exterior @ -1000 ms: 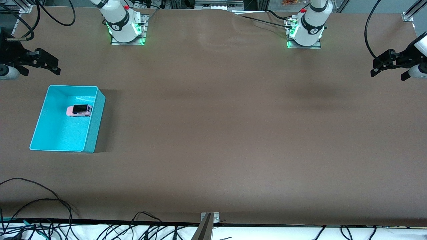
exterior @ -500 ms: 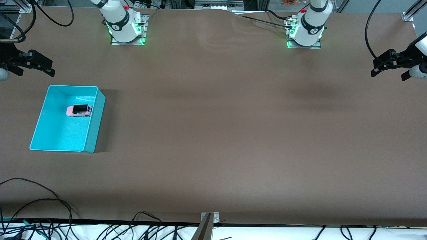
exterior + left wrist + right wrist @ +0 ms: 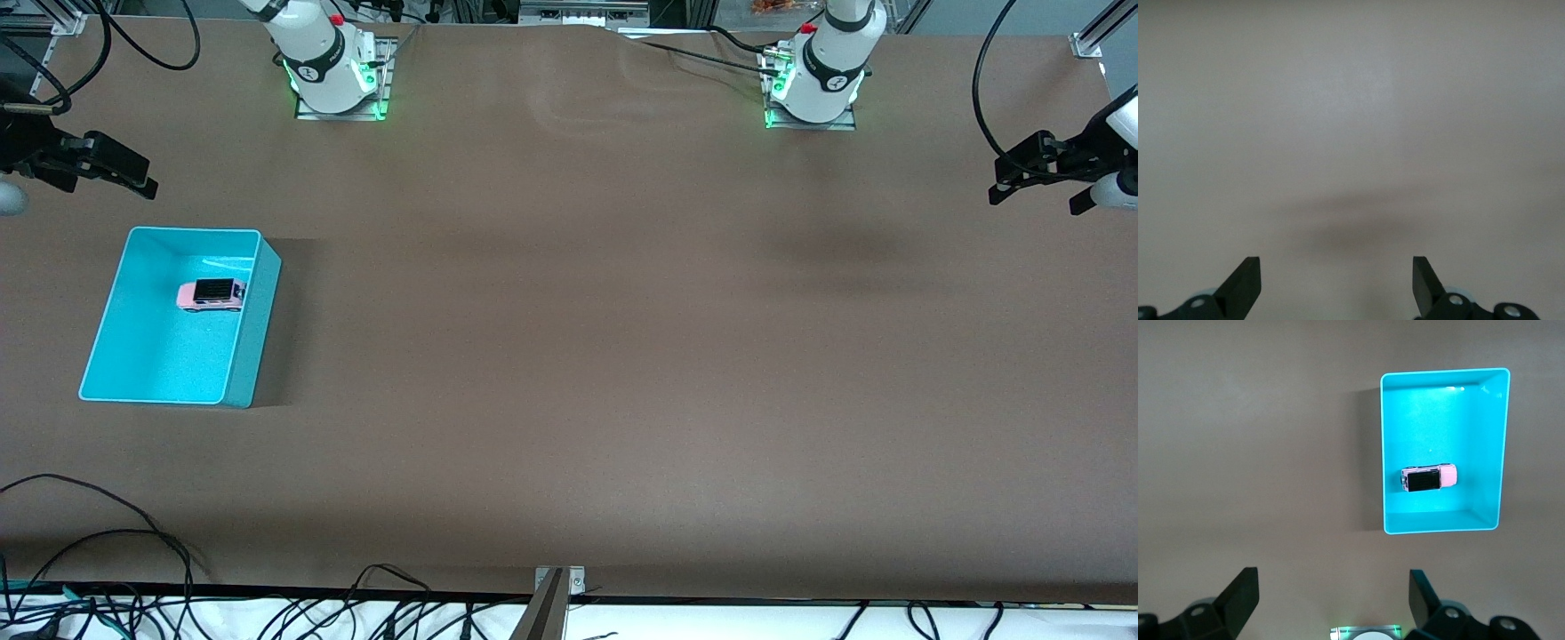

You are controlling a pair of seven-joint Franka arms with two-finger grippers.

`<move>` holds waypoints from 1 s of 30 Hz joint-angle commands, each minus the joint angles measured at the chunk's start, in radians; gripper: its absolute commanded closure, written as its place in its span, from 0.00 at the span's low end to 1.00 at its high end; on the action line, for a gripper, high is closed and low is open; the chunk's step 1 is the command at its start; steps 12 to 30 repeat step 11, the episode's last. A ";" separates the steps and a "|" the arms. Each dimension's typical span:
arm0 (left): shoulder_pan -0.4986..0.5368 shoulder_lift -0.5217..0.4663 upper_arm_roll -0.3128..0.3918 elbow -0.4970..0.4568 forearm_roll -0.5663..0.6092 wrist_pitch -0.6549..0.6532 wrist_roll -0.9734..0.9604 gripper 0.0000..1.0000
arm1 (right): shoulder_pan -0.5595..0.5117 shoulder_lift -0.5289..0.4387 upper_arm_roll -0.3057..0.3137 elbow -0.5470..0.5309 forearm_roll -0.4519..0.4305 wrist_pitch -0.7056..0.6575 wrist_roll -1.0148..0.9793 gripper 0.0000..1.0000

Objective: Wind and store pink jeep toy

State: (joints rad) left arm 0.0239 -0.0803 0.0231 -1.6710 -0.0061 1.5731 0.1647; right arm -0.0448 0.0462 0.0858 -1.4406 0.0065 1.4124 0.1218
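Brown table; pink jeep toy in turquoise bin

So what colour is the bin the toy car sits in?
Turquoise bin; the right wrist view shows it best.

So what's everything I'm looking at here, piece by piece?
Small pale pink toy jeep with a black roof: one, pink and black, inside the bin, toward the bin end farther from the front camera.
Turquoise rectangular plastic bin: one, turquoise, on the table at the right arm's end.
Table with a brown covering: one, brown, under everything.
Loose cables: several, black, along the table edge nearest the front camera.
Right gripper: one, black, open, in the air over the table at the right arm's end, holding nothing.
Left gripper: one, black, open, in the air over the table at the left arm's end, holding nothing.
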 commanded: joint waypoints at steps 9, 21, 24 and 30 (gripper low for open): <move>0.005 0.008 0.000 0.019 0.005 0.004 -0.065 0.00 | -0.007 0.015 0.008 0.037 0.018 -0.024 -0.033 0.00; 0.004 0.008 -0.002 0.019 0.000 0.007 -0.124 0.00 | -0.007 0.015 0.008 0.037 0.018 -0.026 -0.053 0.00; 0.004 0.008 -0.002 0.019 0.000 0.007 -0.124 0.00 | -0.007 0.015 0.008 0.037 0.018 -0.026 -0.053 0.00; 0.004 0.008 -0.002 0.019 0.000 0.007 -0.124 0.00 | -0.007 0.015 0.008 0.037 0.018 -0.026 -0.053 0.00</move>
